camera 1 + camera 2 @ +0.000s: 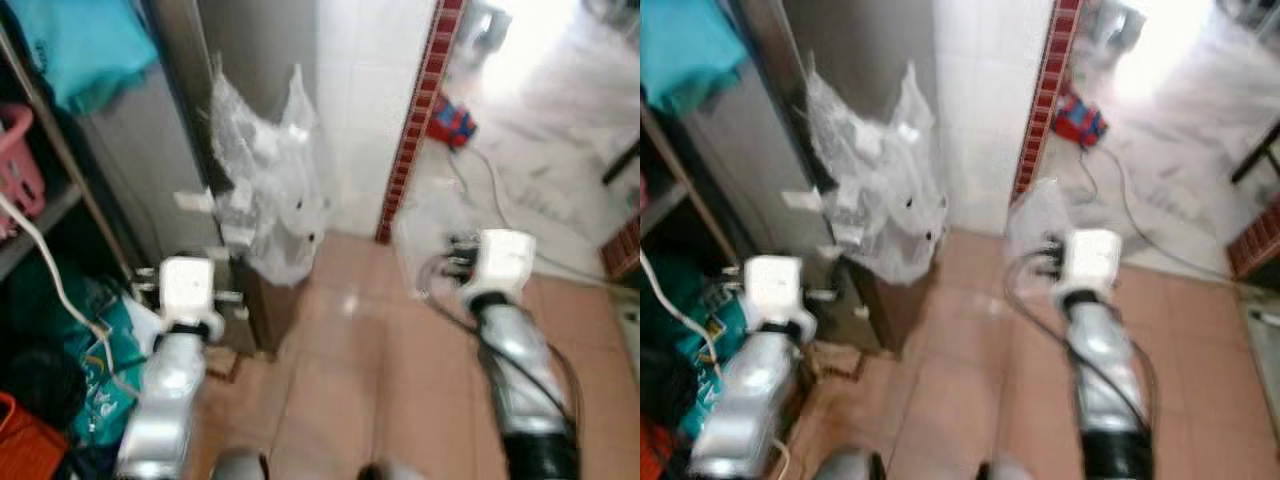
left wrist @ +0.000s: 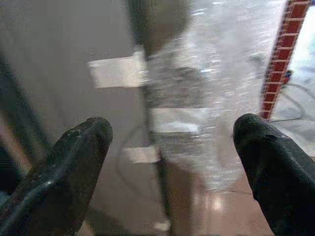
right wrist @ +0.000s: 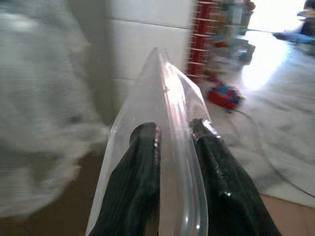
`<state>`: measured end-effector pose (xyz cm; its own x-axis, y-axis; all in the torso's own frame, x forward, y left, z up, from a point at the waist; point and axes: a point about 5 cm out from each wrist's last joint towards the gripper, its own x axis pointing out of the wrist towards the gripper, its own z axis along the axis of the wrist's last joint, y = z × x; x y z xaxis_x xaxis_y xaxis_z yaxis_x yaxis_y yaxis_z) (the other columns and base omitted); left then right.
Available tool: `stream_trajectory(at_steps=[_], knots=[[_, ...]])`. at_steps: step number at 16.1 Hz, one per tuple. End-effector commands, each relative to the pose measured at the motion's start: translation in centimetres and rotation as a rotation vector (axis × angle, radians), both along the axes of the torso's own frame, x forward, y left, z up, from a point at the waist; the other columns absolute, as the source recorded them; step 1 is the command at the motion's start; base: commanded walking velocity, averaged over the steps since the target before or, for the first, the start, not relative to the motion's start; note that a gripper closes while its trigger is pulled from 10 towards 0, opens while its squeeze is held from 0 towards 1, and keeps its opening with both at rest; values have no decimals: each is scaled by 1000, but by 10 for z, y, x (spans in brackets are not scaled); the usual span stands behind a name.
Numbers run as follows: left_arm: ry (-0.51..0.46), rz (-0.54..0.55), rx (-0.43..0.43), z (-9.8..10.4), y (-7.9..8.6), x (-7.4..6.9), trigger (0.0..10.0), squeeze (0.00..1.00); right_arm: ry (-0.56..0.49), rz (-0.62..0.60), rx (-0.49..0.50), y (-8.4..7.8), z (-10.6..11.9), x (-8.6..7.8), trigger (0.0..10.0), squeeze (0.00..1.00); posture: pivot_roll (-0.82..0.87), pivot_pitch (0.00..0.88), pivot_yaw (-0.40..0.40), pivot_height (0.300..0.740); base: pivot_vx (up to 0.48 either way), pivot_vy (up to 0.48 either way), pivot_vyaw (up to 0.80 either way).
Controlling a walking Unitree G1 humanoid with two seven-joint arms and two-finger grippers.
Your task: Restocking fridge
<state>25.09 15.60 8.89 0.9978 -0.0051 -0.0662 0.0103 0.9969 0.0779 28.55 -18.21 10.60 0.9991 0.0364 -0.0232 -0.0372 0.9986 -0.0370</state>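
Two right fingers [image 3: 142,167] pinched on clear container's [image 3: 167,98] edge.

The floor [image 1: 350,340] is salmon-pink tile, paling to white marble farther off. A strip of dark red brick [image 1: 415,120] runs up the white tiled wall [image 1: 365,90]. The fridge [image 1: 150,170] is grey, with clear crinkled plastic bags [image 1: 270,190] against it. Teal cloth [image 1: 75,45] hangs above a pink basket [image 1: 20,170]. The fingers [image 3: 142,187] are black, closed on a clear plastic container [image 3: 170,113].
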Motion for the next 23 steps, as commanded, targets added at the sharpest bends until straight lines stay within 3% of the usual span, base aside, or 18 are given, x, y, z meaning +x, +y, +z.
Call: stream_trajectory(at_steps=[1, 11, 17, 23], knots=[[-9, -23, -14, 1, -6, 1, 10000, 0, -25, -3, 10, -3, 7, 2, 10000, 0, 53, 23, -6, 740, 0, 0, 0], [-23, -58, -51, 2, -9, 1, 10000, 0, -19, 24, 8, 0, 5, 0, 10000, 0, 46, 21, -6, 740, 184, 0, 0], [-23, -29, -83, 3, -8, 3, 10000, 0, -29, 22, -7, -2, 6, 1, 10000, 0, 44, 19, -8, 740, 166, 392, 0], [-29, -52, -66, 3, -11, 4, 10000, 0, -38, 18, -9, -2, 8, 2, 10000, 0, 44, 18, -7, 740, 0, 0, 0]])
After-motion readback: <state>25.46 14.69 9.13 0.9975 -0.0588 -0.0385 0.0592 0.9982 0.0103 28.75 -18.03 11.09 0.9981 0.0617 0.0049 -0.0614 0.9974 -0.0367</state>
